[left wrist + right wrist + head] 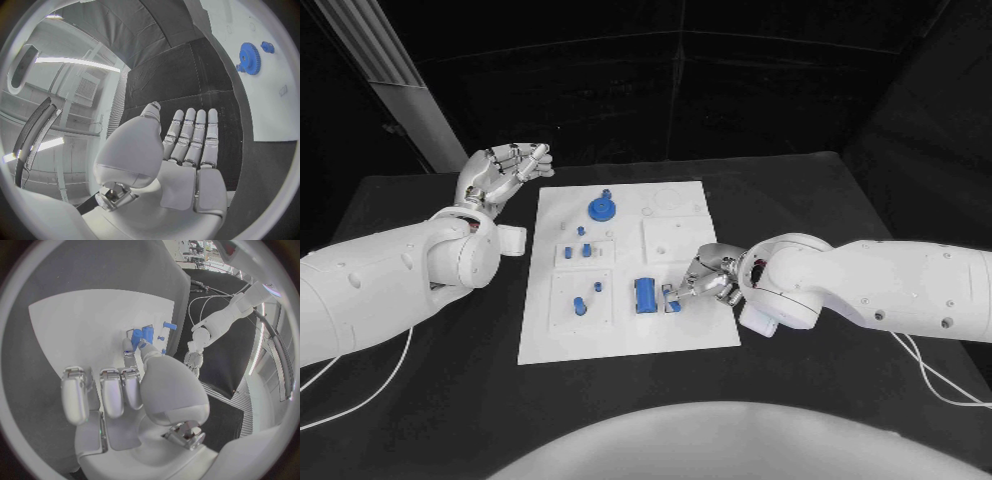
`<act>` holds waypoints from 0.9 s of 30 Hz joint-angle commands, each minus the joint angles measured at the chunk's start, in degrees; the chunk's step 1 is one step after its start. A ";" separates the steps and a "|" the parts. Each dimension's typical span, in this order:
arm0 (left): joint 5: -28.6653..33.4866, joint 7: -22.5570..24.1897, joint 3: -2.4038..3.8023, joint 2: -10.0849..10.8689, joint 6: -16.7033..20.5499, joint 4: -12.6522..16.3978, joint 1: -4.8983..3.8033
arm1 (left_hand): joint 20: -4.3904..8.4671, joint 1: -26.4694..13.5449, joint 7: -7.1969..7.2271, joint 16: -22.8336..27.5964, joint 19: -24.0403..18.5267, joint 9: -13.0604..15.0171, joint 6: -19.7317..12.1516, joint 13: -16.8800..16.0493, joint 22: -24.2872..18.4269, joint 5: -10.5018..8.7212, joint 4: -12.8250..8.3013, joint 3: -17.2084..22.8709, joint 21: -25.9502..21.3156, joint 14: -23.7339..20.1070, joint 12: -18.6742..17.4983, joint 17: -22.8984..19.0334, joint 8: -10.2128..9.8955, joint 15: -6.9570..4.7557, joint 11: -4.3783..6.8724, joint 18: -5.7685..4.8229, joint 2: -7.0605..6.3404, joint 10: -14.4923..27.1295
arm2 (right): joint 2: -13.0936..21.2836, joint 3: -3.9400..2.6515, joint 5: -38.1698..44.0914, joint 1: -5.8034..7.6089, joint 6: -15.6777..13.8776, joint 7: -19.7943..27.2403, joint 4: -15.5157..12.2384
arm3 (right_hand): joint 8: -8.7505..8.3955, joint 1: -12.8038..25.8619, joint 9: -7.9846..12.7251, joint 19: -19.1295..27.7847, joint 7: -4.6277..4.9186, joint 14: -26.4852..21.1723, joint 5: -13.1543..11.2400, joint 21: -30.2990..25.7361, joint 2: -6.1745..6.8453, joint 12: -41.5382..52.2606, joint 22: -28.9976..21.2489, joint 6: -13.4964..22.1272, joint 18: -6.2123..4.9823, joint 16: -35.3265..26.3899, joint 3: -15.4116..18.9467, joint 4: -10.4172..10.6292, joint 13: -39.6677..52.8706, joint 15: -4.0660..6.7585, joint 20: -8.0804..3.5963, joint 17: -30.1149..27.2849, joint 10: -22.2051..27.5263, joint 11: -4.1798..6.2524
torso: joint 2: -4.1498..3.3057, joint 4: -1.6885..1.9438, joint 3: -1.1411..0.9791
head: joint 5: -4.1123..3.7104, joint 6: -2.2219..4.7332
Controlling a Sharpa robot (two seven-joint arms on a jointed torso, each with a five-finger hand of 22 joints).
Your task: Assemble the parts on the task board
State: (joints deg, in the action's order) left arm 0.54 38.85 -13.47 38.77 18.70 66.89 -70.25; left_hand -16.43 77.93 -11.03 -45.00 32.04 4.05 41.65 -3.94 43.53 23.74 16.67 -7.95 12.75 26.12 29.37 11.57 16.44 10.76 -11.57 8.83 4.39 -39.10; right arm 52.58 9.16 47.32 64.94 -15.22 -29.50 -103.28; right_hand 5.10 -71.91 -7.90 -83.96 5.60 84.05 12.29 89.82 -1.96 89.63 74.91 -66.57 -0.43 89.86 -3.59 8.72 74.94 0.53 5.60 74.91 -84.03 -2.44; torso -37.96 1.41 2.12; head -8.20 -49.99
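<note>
1. The right hand (702, 278) pinches a small blue part (672, 298) beside the blue block (646, 294), near the board's (625, 330) right edge.
2. The left hand (503, 174) hangs open, holding nothing, off the board's far left corner.
3. The step looks like seating that part; next it needs alignment and a press.

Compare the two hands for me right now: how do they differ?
The left hand is raised off the far left corner of the board, over black table; the right hand is low over the board's near right part. The left hand holds nothing, fingers extended side by side; the right hand's fingertips are at a blue part, seemingly pinching a small piece. Both are silver hands on white arms.
</note>
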 commanded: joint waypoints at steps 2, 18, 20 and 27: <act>-0.05 6.69 0.03 0.01 -0.70 0.02 -0.07 | -0.02 -0.07 -2.56 -0.20 0.06 -0.03 -0.12 0.09 -0.07 0.27 0.03 -0.42 -0.26 -0.39 0.20 -0.06 0.27 0.20 0.05 0.08 0.57 0.33 | -0.03 -0.02 0.27 0.08 -0.61 -0.33 -0.06 | -0.31 0.73 0.11 -6.04 0.49 5.95 -0.34 0.18 0.13 0.37 15.09 0.09 0.43 0.14 0.47 0.22 15.06 0.40 -0.26 15.09 -5.97 0.13 | 0.00 0.04 -0.02 | 0.02 -0.01; -0.05 6.69 0.03 -0.02 -0.72 0.02 -0.07 | -0.02 -0.07 -2.56 -0.20 0.06 -0.03 -0.12 0.09 -0.07 0.27 0.03 -0.42 -0.26 -0.39 0.20 -0.06 0.27 0.20 0.05 0.08 0.57 0.33 | 0.03 -0.02 1.35 0.08 -1.33 -0.96 -0.06 | -0.70 1.94 0.34 -6.04 0.70 5.95 -3.76 0.18 0.42 0.37 15.09 -0.05 0.43 0.14 1.94 1.27 15.06 0.28 -0.15 15.09 -5.97 -0.06 | -0.04 0.01 0.00 | -0.01 -0.01; -0.05 6.69 0.03 -0.03 -0.72 0.02 -0.07 | -0.02 -0.07 -2.56 -0.20 0.06 -0.03 -0.12 0.09 -0.07 0.27 0.03 -0.42 -0.26 -0.39 0.20 -0.06 0.27 0.20 0.05 0.08 0.57 0.33 | 0.05 -0.02 1.55 0.08 -1.39 -1.10 -0.05 | -0.70 1.94 0.34 -6.04 0.69 5.95 -3.77 0.18 0.41 0.37 15.09 -0.06 0.43 0.14 1.94 1.27 15.06 0.28 -0.14 15.09 -5.97 -0.06 | -0.06 0.00 0.00 | -0.01 -0.01; -0.05 6.66 0.03 -0.07 -0.75 0.00 -0.07 | -0.02 -0.07 -2.56 -0.20 0.06 -0.03 -0.12 0.09 -0.07 0.27 0.03 -0.42 -0.26 -0.39 0.20 -0.06 0.27 0.20 0.05 0.08 0.57 0.33 | 0.47 -0.02 3.21 0.08 -1.58 -1.68 -0.30 | 0.47 2.31 -0.34 -6.04 -0.24 5.95 -5.54 0.18 0.31 0.37 15.09 -2.68 0.43 0.14 2.98 1.97 15.06 0.56 -0.26 15.09 -5.97 0.60 | -0.01 -0.01 -0.02 | 0.04 -0.01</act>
State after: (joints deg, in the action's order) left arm 0.54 38.84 -13.47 38.74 18.65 66.88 -70.24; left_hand -16.43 77.93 -11.03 -45.00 32.04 4.05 41.65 -3.94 43.54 23.74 16.67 -7.96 12.75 26.12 29.36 11.58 16.44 10.76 -11.57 8.83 4.39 -39.10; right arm 52.81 9.15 48.98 64.94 -16.13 -30.68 -103.34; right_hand 4.85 -70.17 -7.82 -83.96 5.79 84.03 7.24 89.82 -1.88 89.63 74.90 -68.00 -0.43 89.86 -1.15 10.60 74.94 0.54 5.61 74.90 -84.02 -2.43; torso -38.01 1.41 2.11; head -8.20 -49.99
